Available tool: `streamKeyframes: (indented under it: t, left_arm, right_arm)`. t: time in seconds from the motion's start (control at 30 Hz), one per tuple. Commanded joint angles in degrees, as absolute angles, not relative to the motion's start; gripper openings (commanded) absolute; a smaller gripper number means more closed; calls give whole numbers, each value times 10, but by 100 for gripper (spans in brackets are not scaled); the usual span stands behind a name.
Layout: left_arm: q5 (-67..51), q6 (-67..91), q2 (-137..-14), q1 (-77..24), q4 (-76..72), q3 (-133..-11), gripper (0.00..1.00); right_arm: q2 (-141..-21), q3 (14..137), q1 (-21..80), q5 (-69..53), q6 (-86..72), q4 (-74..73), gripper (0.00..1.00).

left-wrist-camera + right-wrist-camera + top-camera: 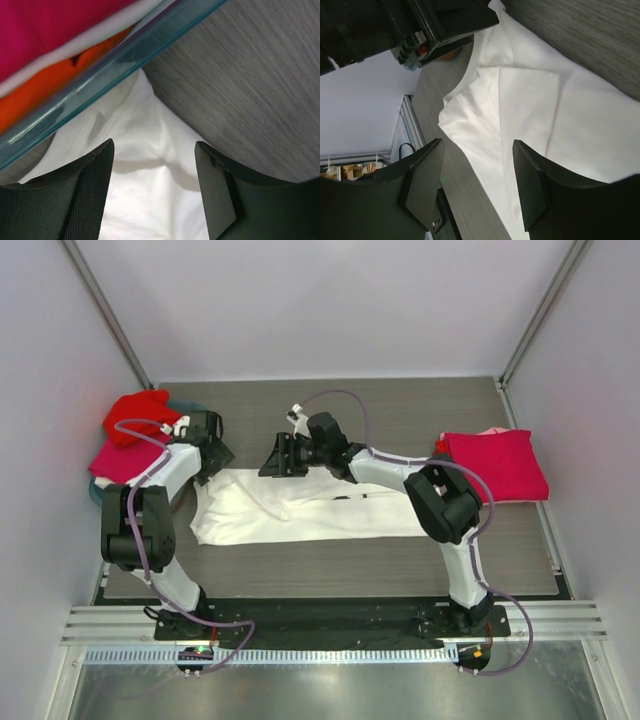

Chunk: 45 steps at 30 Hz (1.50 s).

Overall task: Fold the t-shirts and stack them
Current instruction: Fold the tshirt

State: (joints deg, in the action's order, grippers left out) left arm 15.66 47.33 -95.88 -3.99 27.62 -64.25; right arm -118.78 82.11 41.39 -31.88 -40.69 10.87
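Observation:
A white t-shirt (pixel 300 508) lies folded into a long band across the middle of the table. My left gripper (pixel 213 455) hovers over its far left corner, next to the basket. In the left wrist view this gripper (pixel 152 150) is open, with white cloth (pixel 150 190) lying below its spread fingers and not pinched. My right gripper (pixel 280 455) is over the shirt's far edge. In the right wrist view it (pixel 477 147) is open and empty above the white t-shirt (pixel 530 105). A folded magenta t-shirt (pixel 497 465) lies at the right.
A teal basket (pixel 100 75) at the far left holds a red t-shirt (pixel 135 412) and a magenta one (pixel 118 460); its rim passes close above the left fingers. The left gripper fills the upper left of the right wrist view. Side walls stand on both sides.

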Motion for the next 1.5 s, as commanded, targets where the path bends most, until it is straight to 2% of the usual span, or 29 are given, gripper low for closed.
streamKeyframes:
  t: [0.0,0.4,0.47,0.5,0.57,0.77,0.87,0.9,0.97,1.0,1.13,1.47]
  left_arm:
    - [177,491,-990,-37,279,-685,66]
    - [152,503,-1077,-38,283,-720,57]
    - [157,504,-1083,-37,281,-714,56]
    - [159,504,-1085,-38,280,-712,56]
    - [162,502,-1088,-37,279,-710,56]
    - [182,497,-1085,-38,292,-707,56]
    - [197,497,-1076,-37,298,-700,56]
    - [206,497,-1073,-37,302,-698,56]
    - [211,497,-1068,-37,304,-694,56]
    - [213,497,-1067,-37,303,-692,56]
    - [213,495,-1070,-36,304,-693,56]
    - [220,492,-1067,-37,305,-692,55]
  right_arm:
    - [-1242,886,412,-314,-415,88,63]
    - [-1345,968,411,-306,-420,82,62]
    - [-1358,976,411,-315,-427,87,59]
    - [-1361,978,411,-333,-433,104,53]
    - [-1365,975,411,-348,-451,124,49]
    - [-1381,989,411,-373,-464,134,45]
    - [-1388,991,412,-385,-473,146,35]
    - [-1388,991,413,-388,-475,153,22]
    - [-1387,986,414,-399,-482,163,12]
    - [-1382,983,414,-403,-489,176,2]
    - [-1349,947,421,-426,-495,209,1]
    - [-1247,769,467,-443,-504,251,1]
